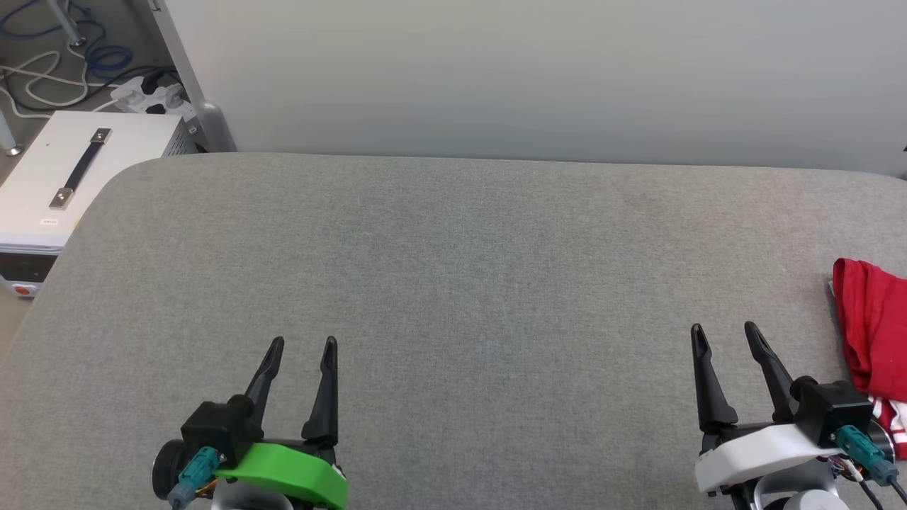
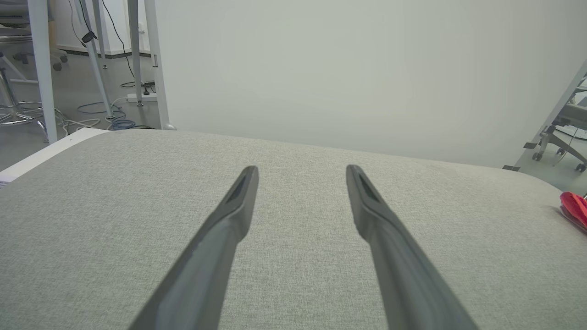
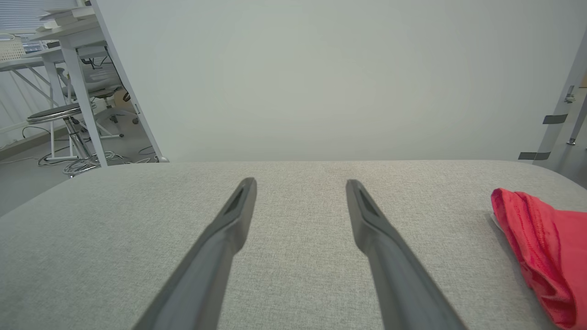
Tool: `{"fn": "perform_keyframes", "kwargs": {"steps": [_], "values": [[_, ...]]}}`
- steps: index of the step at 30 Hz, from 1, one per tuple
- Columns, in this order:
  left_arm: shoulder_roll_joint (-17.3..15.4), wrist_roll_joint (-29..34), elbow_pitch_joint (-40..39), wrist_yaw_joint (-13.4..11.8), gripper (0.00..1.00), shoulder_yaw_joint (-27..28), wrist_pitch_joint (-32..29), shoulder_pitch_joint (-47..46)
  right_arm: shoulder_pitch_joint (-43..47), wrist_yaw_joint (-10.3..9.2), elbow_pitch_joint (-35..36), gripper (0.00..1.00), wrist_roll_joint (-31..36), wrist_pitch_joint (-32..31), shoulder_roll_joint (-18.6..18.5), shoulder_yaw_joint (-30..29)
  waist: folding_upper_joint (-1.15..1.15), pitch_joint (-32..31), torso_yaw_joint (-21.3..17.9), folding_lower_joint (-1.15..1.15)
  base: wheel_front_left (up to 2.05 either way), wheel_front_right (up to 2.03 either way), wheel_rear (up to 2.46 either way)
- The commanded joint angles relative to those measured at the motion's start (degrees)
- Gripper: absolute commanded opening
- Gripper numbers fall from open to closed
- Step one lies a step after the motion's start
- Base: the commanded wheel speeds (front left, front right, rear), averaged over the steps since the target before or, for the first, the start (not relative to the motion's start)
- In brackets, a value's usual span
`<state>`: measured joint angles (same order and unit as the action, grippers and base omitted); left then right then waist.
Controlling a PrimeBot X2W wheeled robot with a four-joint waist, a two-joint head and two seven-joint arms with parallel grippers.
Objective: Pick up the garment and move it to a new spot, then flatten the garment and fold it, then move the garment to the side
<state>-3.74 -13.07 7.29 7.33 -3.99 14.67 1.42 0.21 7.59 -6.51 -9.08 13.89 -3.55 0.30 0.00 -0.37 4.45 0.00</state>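
While left fingers and right fingers gape empty, the garment lies bunched beside the latter.

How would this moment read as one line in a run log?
left gripper: open, empty | right gripper: open, empty | red soft-fabric garment: lies at right edge of grey fabric-covered table, ungripped

Garment on worktop, at right edge, toward front. Right gripper just left of it, not touching, over front edge. Left gripper over front edge, left of centre. Box off far-left corner. Panel behind far edge.
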Motion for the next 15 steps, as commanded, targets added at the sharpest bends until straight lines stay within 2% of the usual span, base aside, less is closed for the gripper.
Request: {"fn": "perform_keyframes", "kwargs": {"steps": [1, 15], "values": [[0.3, 0.6, 0.2, 0.2, 1.0, 0.3, 0.3, 0.5, 0.1, -0.1, -0.2, 1.0, 0.2, 0.4, 0.4, -0.1, 0.0, 0.1, -0.1, 0.0, 0.0, 0.0, 0.0], [0.7, 1.5, -0.1, 0.2, 1.0, 1.7, 0.3, 0.7, -0.7, -0.1, -1.2, 1.0, -0.2, 0.7, 0.6, -0.1, 0.0, -0.5, -0.4, 0.0, 0.0, 0.0, 0.0]]}}
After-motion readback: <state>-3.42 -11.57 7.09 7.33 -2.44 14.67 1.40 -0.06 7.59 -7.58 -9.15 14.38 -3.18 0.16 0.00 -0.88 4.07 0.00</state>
